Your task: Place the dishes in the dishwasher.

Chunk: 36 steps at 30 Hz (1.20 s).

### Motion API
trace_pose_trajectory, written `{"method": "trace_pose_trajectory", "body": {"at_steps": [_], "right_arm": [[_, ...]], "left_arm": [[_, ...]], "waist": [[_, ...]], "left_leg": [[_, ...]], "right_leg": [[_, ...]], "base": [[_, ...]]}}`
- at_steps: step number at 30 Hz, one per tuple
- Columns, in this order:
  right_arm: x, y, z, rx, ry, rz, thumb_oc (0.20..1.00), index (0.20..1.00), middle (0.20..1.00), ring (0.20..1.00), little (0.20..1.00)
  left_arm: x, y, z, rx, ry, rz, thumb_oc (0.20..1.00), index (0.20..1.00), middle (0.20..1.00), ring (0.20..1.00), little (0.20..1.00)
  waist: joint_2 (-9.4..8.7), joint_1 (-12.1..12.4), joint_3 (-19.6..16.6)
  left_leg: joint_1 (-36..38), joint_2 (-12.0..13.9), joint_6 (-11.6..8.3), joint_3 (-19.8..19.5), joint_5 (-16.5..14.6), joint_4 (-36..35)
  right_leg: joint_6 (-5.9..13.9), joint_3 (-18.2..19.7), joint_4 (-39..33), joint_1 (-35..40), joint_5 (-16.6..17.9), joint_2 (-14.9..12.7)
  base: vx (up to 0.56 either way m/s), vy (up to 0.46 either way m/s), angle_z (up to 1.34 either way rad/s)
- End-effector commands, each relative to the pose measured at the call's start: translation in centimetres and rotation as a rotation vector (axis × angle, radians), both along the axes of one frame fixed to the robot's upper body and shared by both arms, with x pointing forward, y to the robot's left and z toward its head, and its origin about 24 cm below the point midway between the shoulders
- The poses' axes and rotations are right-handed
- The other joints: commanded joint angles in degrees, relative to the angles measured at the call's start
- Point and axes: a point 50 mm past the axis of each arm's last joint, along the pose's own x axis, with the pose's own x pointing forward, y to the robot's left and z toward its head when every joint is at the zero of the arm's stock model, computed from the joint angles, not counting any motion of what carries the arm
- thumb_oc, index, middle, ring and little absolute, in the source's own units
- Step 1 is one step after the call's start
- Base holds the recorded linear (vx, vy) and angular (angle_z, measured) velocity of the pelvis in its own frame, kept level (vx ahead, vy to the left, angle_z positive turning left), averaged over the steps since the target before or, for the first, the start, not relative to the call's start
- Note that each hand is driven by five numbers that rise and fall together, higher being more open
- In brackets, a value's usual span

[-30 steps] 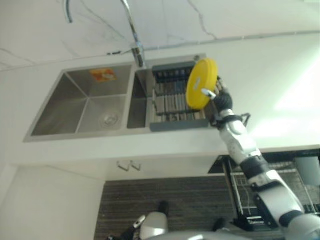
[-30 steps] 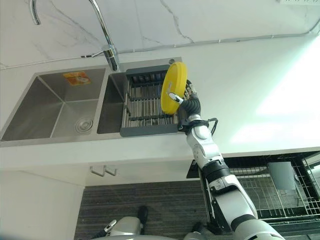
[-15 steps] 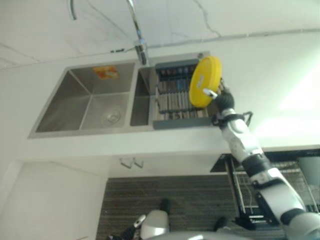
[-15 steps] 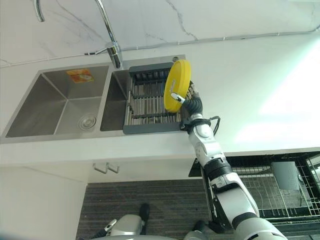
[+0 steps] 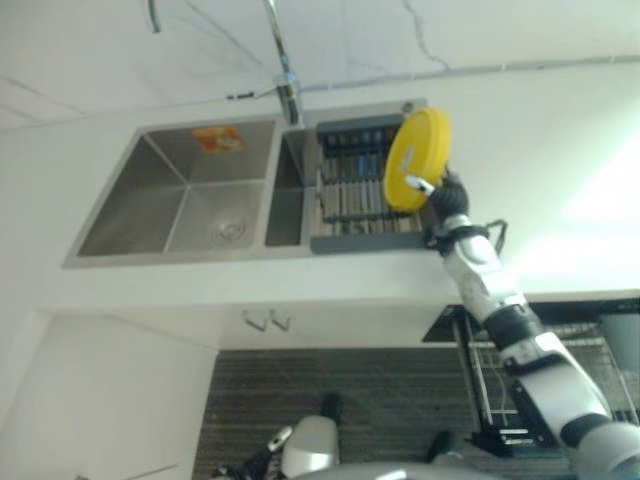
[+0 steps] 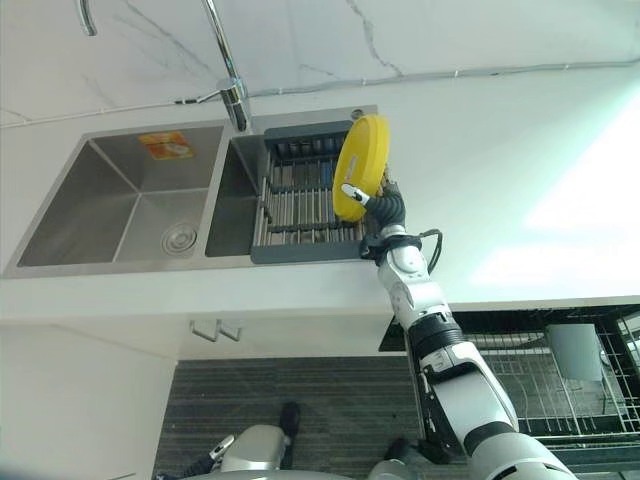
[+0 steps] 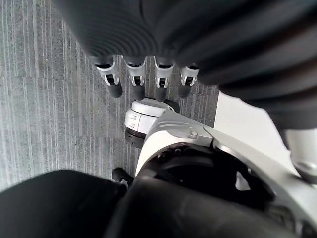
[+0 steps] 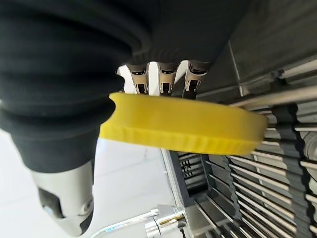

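My right hand [image 6: 388, 210] holds a round yellow plate [image 6: 361, 166] upright, lifted just above the right end of the grey drying rack [image 6: 305, 205] that sits in the right sink basin. The thumb lies on the plate's front face and the fingers [image 8: 161, 77] are spread behind its rim [image 8: 183, 125], so the plate sits between them. My left hand [image 7: 148, 77] hangs low over the floor with straight fingers, holding nothing. To the lower right, under the counter, the dishwasher's wire rack [image 6: 520, 375] is pulled out.
A double steel sink [image 6: 120, 200] with a tall tap [image 6: 225, 60] lies left of the rack. White counter [image 6: 520, 180] stretches to the right. A grey cup [image 6: 575, 348] sits in the dishwasher rack. Striped grey floor [image 6: 300, 410] lies below.
The camera has shifted, sliding the whole scene slightly right and up. The right hand still holds the yellow plate over the rack, little changed relative to it.
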Motion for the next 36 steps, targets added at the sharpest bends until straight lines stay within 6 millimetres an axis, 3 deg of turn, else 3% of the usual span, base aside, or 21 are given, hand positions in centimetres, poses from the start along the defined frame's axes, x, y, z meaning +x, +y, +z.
{"method": "trace_pose_trajectory", "body": {"at_steps": [1, 22, 24, 27, 36], "right_arm": [[0.9, -0.4, 2.4, -0.001, -0.089, -0.023, 1.000, 1.000, 1.000, 1.000, 1.000], [1.4, -2.0, 3.7, 0.003, -0.126, -0.113, 1.000, 1.000, 1.000, 1.000, 1.000], [1.4, -2.2, 3.8, 0.002, -0.129, -0.123, 0.529, 0.529, 0.529, 0.529, 0.529], [1.5, -2.4, 4.0, -0.004, -0.141, -0.141, 0.200, 0.200, 0.200, 0.200, 0.200], [1.8, -2.5, 4.6, 0.001, -0.153, -0.163, 0.200, 0.200, 0.200, 0.200, 0.200]], "left_arm": [[-1.9, 0.2, -0.3, 0.050, 0.055, -0.147, 1.000, 1.000, 1.000, 1.000, 1.000], [0.4, 0.1, 0.2, 0.091, -0.070, -0.237, 1.000, 1.000, 1.000, 1.000, 1.000], [0.4, 0.1, 0.3, 0.091, -0.075, -0.239, 1.000, 1.000, 1.000, 1.000, 1.000], [0.4, 0.0, 0.3, 0.089, -0.077, -0.240, 1.000, 1.000, 1.000, 1.000, 1.000], [0.5, -0.1, 0.2, 0.077, -0.071, -0.231, 1.000, 1.000, 1.000, 1.000, 1.000]], "waist": [[-0.79, 2.0, -1.6], [-0.69, 3.0, 0.1], [-0.67, 3.1, 0.3], [-0.60, 3.0, 0.4], [-0.38, 3.2, 0.9]], "left_leg": [[-4.7, 3.3, -0.73, 2.9, 0.1, 3.5], [-6.3, 2.8, -0.45, 1.9, 0.3, 4.2], [-6.4, 2.7, -0.46, 2.0, 0.4, 4.2], [-6.6, 2.7, -0.49, 2.1, 0.4, 4.3], [-6.9, 2.7, -0.55, 2.4, 0.4, 4.6]], "right_leg": [[2.11, 4.4, 10.4, -2.1, -8.6, -6.8], [2.57, 4.3, 11.3, -2.6, -8.7, -7.3], [2.62, 4.3, 11.3, -2.7, -8.7, -7.4], [2.71, 4.2, 11.3, -2.8, -8.6, -7.6], [2.93, 4.2, 11.4, -3.3, -8.3, -7.9]], "base": [[0.01, 0.004, 0.04], [0.00, 0.005, 0.03], [0.00, 0.000, 0.00], [0.00, 0.000, 0.00], [0.00, 0.000, 0.00]]}}
